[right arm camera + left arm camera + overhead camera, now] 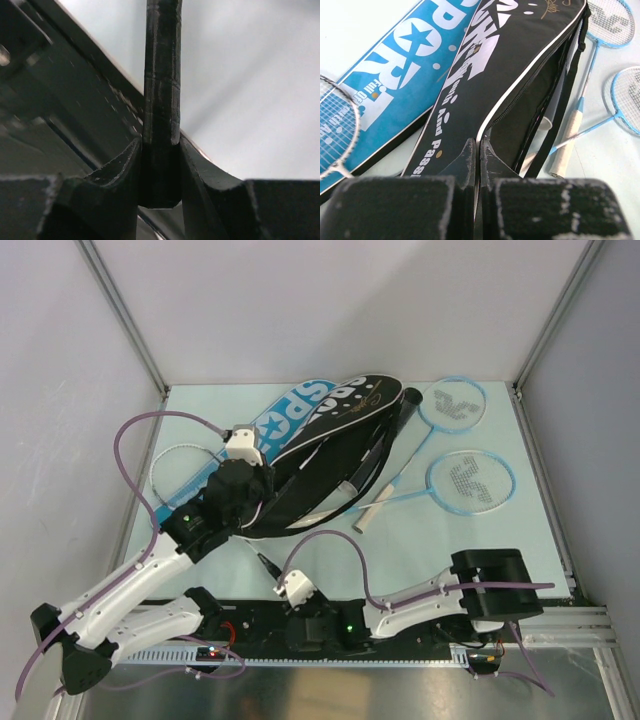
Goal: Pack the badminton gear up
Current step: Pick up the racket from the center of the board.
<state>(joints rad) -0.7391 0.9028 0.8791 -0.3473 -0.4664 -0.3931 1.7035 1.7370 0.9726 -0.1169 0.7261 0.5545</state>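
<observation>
Here, left pincer nips black cover, right pincer dark handle.

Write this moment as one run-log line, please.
left tool: shut on rim of black cover | right tool: shut on dark bar, kind unclear | light-blue rackets: lying outside cover

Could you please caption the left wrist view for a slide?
Left gripper pinches the edge of the black cover, beside the blue SPORT cover.
</observation>
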